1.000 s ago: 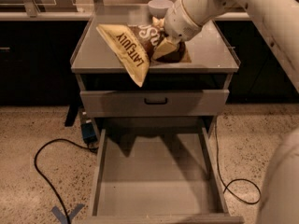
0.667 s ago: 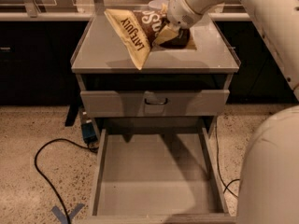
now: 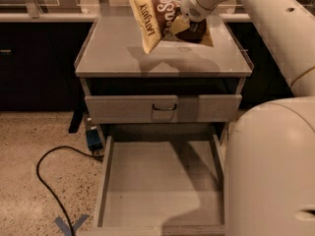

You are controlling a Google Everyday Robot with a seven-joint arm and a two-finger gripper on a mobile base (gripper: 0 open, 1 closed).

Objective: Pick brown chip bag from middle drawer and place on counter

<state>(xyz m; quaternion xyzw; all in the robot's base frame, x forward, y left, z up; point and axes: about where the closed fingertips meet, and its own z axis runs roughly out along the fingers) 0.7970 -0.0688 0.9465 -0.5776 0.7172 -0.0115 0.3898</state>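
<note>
Pincer (image 3: 190, 27) closed near the middle of the brown chip bag (image 3: 156, 19), which hangs over the bench (image 3: 118, 58) rear-centre, long axis tilted leftward from the pincer, tan tip lowest, near the bench top.

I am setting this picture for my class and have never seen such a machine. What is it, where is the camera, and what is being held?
The big white shapes are a robot. Its body fills the lower right, and its one arm reaches in from the upper right. The single camera looks down at a grey cabinet from the front; where it is mounted cannot be told. At the arm's end, the hand grips the brown chip bag and holds it over the counter, where its shadow falls. Below is a closed drawer with a small handle, and under that the middle drawer stands pulled open. A black cable lies on the floor.
</note>
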